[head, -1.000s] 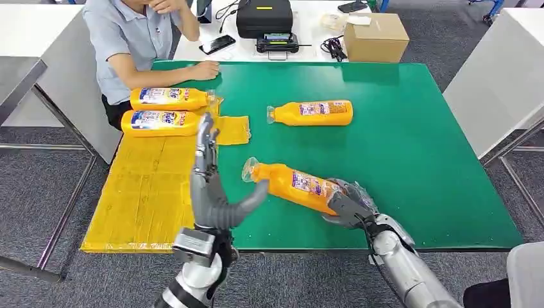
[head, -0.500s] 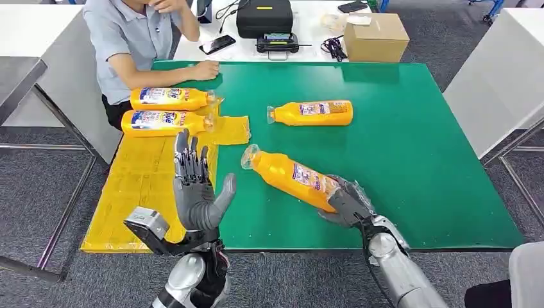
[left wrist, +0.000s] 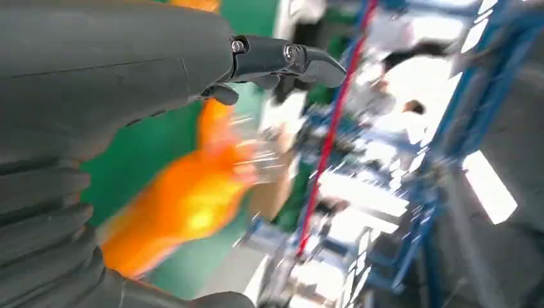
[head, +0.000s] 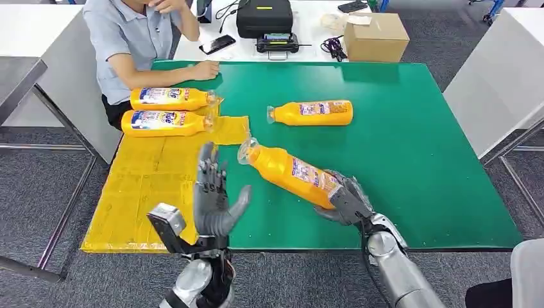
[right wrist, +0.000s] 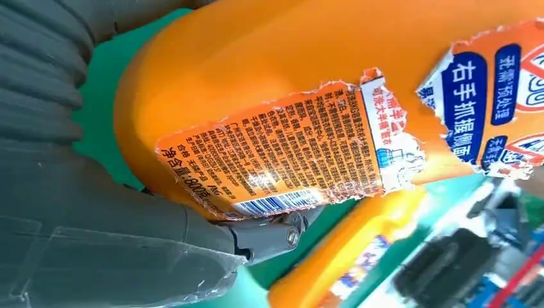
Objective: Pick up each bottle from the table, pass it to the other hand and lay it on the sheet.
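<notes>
The right hand [head: 345,200] grips a glossy orange bottle [head: 289,173] by its base, tilted above the green bench [head: 410,147]. The left hand [head: 215,199] stands spread and empty beside the crinkled yellow sheet [head: 144,186].

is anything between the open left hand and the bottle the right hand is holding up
Nothing visible is. The right hand grips the base of the orange bottle, whose capped end points toward the left hand. That hand is raised with fingers spread, and the gap between them over the green table looks clear.
</notes>
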Robot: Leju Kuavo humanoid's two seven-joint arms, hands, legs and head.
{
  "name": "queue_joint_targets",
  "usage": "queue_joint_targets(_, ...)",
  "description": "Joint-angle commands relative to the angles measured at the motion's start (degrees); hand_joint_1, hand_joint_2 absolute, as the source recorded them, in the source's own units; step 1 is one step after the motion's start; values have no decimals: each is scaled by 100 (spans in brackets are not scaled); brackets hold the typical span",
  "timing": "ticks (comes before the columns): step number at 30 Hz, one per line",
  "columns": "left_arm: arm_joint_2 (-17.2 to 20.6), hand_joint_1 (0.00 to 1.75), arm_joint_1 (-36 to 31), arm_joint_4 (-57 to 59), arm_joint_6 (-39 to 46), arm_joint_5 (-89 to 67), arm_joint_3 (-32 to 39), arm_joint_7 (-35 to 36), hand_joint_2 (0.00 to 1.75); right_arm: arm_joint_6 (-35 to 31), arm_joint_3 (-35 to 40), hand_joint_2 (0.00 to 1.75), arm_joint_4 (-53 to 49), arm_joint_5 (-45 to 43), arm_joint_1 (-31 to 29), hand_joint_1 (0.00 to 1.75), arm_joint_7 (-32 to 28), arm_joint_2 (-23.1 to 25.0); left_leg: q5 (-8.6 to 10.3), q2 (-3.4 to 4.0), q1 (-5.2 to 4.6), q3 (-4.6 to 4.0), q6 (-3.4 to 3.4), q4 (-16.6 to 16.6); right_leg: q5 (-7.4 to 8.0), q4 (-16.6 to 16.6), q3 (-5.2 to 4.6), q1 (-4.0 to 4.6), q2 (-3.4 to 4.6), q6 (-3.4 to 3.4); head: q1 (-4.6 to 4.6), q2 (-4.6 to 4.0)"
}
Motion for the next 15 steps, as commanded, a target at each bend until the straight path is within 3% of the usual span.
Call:
queue_joint_targets(1, 65, 0, -351, 580, -419, -446, 643, -558, 175, 452, 578, 175, 111, -220, -561, 175, -72, 150, -6, 33, 4, 3, -10, 5, 3, 4, -6, 5, 29, -12, -2, 0)
queue_joint_targets(7, 79, 0, -423, 764, -676, -387, 577, -519, 175, 1011, 613, 175, 81, -643, -443, 175, -360, 35, -5, 16, 9, 14, -13, -1, -1, -3, 14, 10, 11, -16, -2, 0)
queue_joint_targets(15, 20, 0, -578, 1082, -1049, -190, 480, -557, 175, 1225, 743, 175, 100, -673, -507, 175, -418, 88, -11, 12, 11, 21, -16, 3, -7, 1, 22, 12, 9, -21, 0, 0)
